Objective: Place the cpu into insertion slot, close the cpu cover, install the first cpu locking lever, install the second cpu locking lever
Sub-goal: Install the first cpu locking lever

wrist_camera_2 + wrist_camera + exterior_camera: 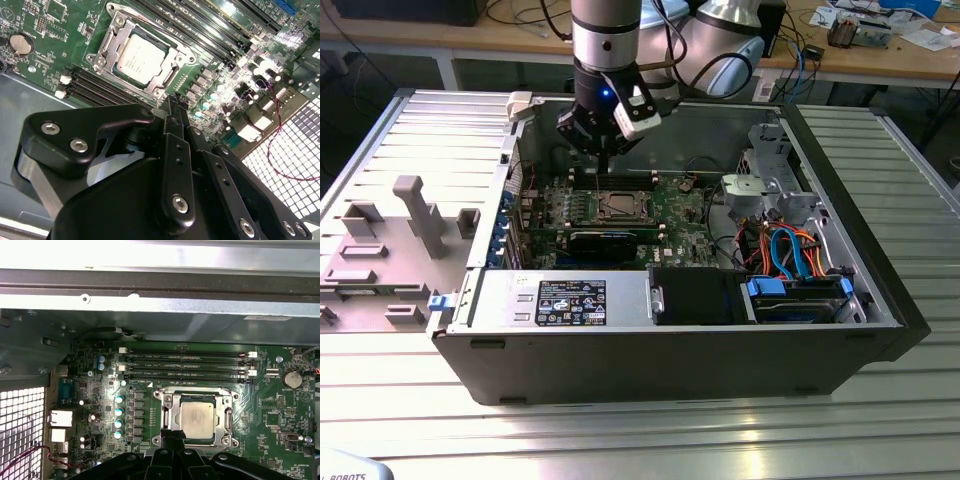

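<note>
CPU seated under its cover, my gripper poised just above the socket.

I see the cpu (196, 418) lying flat in the insertion slot (169, 419), its grey lid showing through the window of the cpu cover (228, 419), which lies folded down over it, so the chip looks placed and framed rather than loose. I judge the work has reached the levers, though I cannot make out from here whether either one is latched. I have the arm coming straight down into the open computer case (880, 190) in the exterior view, wrist vertical over the green motherboard (280, 405). The gripper (174, 103) hangs just above the socket's edge, fingers drawn together into a narrow tip and carrying nothing, a shape suited to pushing on a thin lever.
</note>
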Motion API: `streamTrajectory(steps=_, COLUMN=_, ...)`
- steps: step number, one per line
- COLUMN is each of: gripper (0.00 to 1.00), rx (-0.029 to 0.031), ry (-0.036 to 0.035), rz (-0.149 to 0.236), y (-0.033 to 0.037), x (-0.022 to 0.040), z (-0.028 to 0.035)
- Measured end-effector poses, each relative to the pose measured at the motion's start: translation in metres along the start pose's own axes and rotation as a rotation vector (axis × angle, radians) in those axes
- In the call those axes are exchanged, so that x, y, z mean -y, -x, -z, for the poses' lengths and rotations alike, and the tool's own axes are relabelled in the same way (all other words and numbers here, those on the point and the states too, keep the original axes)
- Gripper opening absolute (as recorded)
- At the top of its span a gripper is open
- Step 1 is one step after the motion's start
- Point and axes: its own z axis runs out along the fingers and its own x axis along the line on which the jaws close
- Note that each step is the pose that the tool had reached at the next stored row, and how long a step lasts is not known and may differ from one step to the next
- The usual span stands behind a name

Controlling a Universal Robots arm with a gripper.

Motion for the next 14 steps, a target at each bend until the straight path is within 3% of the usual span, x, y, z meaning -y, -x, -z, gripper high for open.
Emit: streamTrajectory(steps=14, gripper=0.11, rx=-0.0001, ry=-0.0001, rz=0.0, y=-0.0086, x=-0.0003, z=-0.0002)
